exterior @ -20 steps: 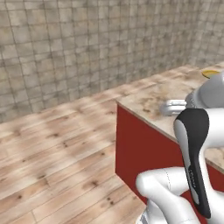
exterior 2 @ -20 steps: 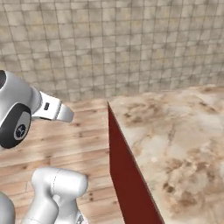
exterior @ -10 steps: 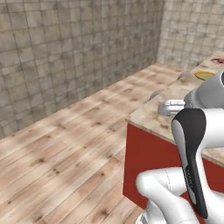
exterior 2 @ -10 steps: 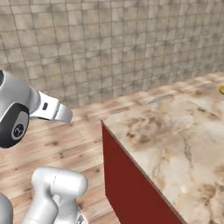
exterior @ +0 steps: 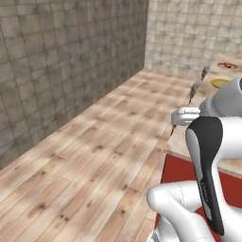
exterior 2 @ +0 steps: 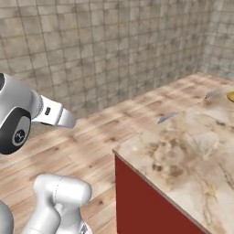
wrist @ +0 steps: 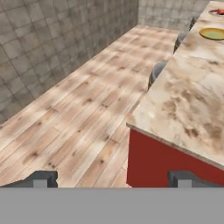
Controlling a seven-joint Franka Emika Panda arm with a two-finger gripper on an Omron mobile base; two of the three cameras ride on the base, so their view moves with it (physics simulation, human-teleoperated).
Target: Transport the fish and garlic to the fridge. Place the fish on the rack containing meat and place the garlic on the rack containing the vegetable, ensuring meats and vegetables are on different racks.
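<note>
Small red thing [wrist: 217,12] lay at upper right of hand view, at far end of tabletop [wrist: 192,100], beyond yellow plate [wrist: 213,33]. Too small to tell you whether it was fish. If fish: judged light, slim, likely slippery; you would do best pinching across mid-body, not tail. Garlic judged light, hard, apt to roll; grip around widest part. Hand [wrist: 113,179] stood wide open, empty, higher than tabletop, short of its red-sided corner, well apart from red thing. Grey stool tops [wrist: 156,72] sat beside tabletop edge.
</note>
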